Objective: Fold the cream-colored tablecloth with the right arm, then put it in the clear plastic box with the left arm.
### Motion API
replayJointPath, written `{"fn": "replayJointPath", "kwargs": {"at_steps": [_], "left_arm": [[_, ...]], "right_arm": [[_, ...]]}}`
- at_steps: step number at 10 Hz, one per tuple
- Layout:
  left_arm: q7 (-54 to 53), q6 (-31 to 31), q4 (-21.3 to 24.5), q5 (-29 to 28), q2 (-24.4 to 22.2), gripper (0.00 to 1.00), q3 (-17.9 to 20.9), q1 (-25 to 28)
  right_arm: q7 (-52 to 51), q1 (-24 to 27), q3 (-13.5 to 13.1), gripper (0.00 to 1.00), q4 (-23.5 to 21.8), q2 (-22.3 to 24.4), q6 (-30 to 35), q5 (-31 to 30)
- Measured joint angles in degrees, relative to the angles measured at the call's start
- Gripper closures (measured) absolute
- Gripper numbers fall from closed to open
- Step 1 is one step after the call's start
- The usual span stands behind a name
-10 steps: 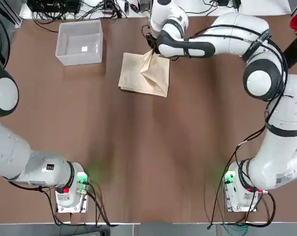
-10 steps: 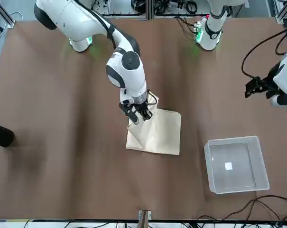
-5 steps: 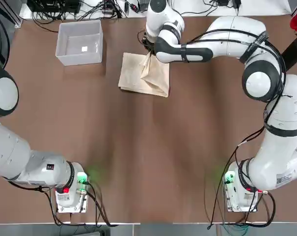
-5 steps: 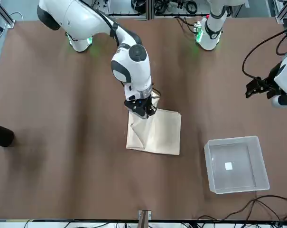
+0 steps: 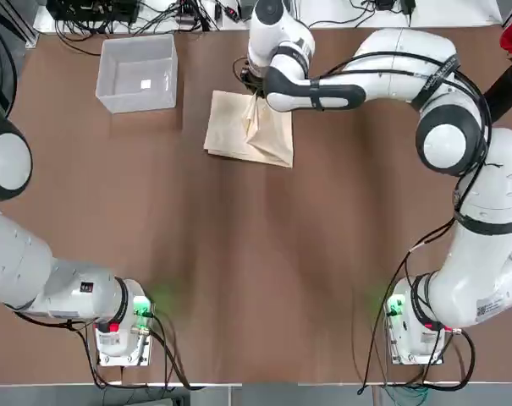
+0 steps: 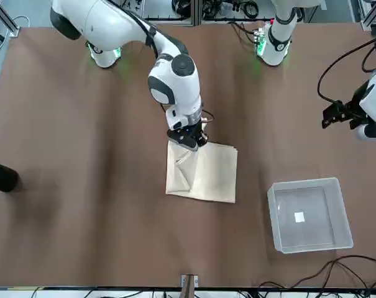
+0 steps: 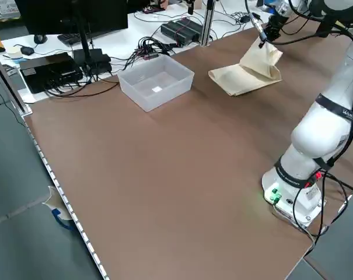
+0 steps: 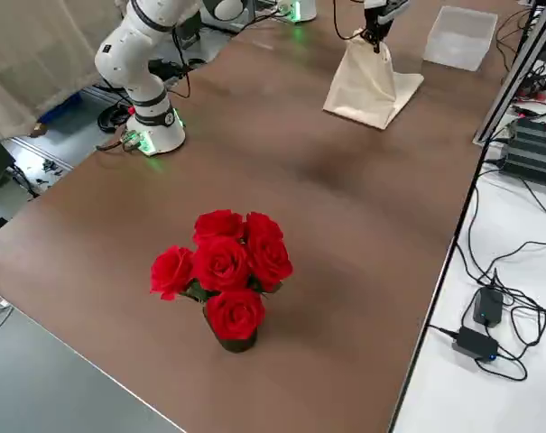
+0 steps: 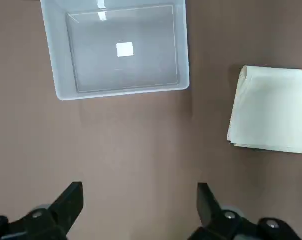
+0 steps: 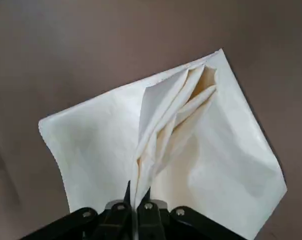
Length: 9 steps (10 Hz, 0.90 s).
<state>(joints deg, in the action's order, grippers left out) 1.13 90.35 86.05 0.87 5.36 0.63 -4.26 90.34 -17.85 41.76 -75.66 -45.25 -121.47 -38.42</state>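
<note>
- Cloth first, top view: it's on the brown table, layered flat with a ridge pulled up toward the right arm. The clear box sits to its left, apart from it, with a little white sticker inside.
- Front view: right gripper is up over the cloth, at the edge nearer the robot bases. Left gripper hangs off by the side, on the robot's left, well apart from the cloth and not over the box.
- Left side view: you get a nice look at the cloth rising into a peak under the right gripper, with the rest lying on the table.
- Right side view: same peak, like a little tent. Red roses in a dark vase stand well apart from it.
- Left wrist view: left gripper's fingers are spread wide with nothing between them. Box and one part of the cloth both show, gap between them.
- Right wrist view: right gripper is pressed together, pinching a bunched fold of the cloth, creases fanning out from the tips.
</note>
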Motion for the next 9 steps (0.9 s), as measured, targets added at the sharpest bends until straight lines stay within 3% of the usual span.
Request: {"fn": "replayJointPath", "kwargs": {"at_steps": [9], "left_arm": [[-0.02, 0.03, 0.00, 0.00, 0.20, 0.00, -0.01, 0.01]], "right_arm": [[0.02, -0.52, -0.07, 0.96, 5.77, -3.76, -0.30, -1.27]]}}
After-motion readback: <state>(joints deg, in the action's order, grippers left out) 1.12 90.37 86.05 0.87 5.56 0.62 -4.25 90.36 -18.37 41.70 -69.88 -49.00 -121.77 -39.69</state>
